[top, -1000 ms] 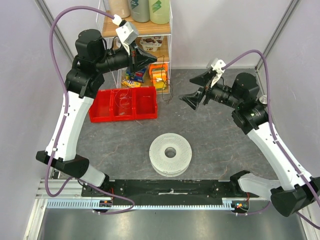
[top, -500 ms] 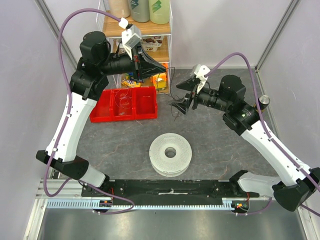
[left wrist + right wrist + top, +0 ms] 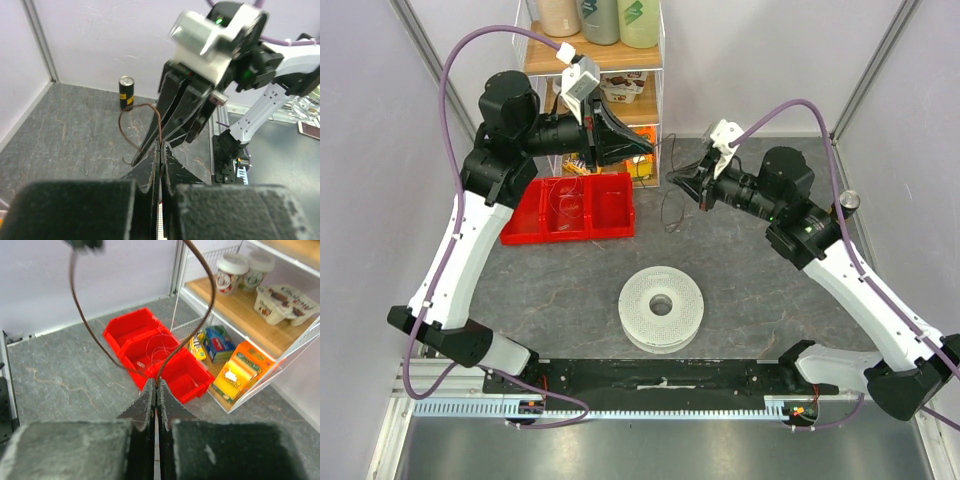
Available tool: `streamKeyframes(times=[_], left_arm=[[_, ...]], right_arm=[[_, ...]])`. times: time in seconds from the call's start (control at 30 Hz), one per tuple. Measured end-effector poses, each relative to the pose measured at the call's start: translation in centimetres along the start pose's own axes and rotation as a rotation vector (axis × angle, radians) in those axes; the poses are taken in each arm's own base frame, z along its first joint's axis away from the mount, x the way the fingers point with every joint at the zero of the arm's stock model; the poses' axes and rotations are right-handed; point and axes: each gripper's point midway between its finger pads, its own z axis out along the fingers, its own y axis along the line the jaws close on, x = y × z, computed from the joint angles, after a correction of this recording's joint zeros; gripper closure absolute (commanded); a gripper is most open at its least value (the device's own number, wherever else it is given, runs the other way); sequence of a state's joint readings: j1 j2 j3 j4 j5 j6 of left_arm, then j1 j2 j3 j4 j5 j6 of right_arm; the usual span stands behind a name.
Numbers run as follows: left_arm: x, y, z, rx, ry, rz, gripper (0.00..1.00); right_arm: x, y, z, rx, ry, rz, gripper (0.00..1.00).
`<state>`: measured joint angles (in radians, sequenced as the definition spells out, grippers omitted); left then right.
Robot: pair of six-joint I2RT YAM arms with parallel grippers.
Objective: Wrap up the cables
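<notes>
brown cable looped between left end effector and right end effector, both clamped on it

Cable: loop's top cut off by the right wrist view's upper edge.
White camera housing: blurred in the left wrist view.
Bottles: tops cut off above.

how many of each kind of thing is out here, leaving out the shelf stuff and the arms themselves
red bin compartments: 3
white spool: 1
can: 1
thin wires: 2
total: 7
</notes>
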<state>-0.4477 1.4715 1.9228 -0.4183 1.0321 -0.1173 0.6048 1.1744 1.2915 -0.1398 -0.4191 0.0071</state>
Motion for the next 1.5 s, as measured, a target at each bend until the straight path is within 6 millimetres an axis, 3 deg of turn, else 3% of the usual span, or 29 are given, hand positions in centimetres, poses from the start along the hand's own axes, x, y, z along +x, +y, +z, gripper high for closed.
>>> streamKeyframes(times=[0.23, 0.37, 0.47, 0.5, 0.57, 0.63, 0.7, 0.9, 1.17, 1.37, 1.5], left_arm=[[1.6, 4.5, -0.1, -0.213, 0.014, -0.050, 0.98], [3.9, 7.6, 0.0, -0.284, 0.050, -0.107, 0.98], [5.9, 8.7, 0.2, -0.291, 0.081, -0.151, 0.98], [6.7, 8.6, 0.3, -0.281, 0.093, -0.168, 0.91], [7.4, 8.2, 0.5, -0.252, 0.100, -0.179, 0.63], [8.1, 7.8, 0.6, -0.233, 0.106, -0.182, 0.42], [9.2, 7.6, 0.3, -0.226, 0.119, -0.202, 0.33], [14.0, 8.0, -1.8, -0.257, 0.172, -0.284, 0.27], [21.4, 8.2, -3.3, -0.258, 0.291, -0.306, 0.16], [23.9, 7.5, -1.7, -0.171, 0.284, -0.343, 0.11], [25.5, 5.2, 0.8, -0.046, 0.297, -0.395, 0.08]], right_arm=[[-5.3, 0.2, -1.1, 0.011, -0.124, 0.018, 1.00], [-8.1, 0.2, -2.7, 0.041, -0.196, 0.013, 1.00], [-10.0, -0.3, -3.8, 0.091, -0.241, -0.003, 1.00], [-10.6, -0.7, -4.1, 0.114, -0.252, -0.012, 1.00], [-11.4, -1.4, -4.5, 0.158, -0.267, -0.027, 1.00], [-12.0, -2.0, -4.7, 0.191, -0.279, -0.044, 1.00], [-13.5, -2.4, -5.1, 0.214, -0.311, -0.068, 1.00], [-19.1, -2.7, -7.3, 0.261, -0.450, -0.159, 1.00], [-22.6, -3.0, -8.1, 0.284, -0.530, -0.234, 1.00], [-25.2, -2.9, -8.6, 0.285, -0.590, -0.259, 1.00], [-26.9, -2.2, -9.0, 0.253, -0.641, -0.262, 1.00]])
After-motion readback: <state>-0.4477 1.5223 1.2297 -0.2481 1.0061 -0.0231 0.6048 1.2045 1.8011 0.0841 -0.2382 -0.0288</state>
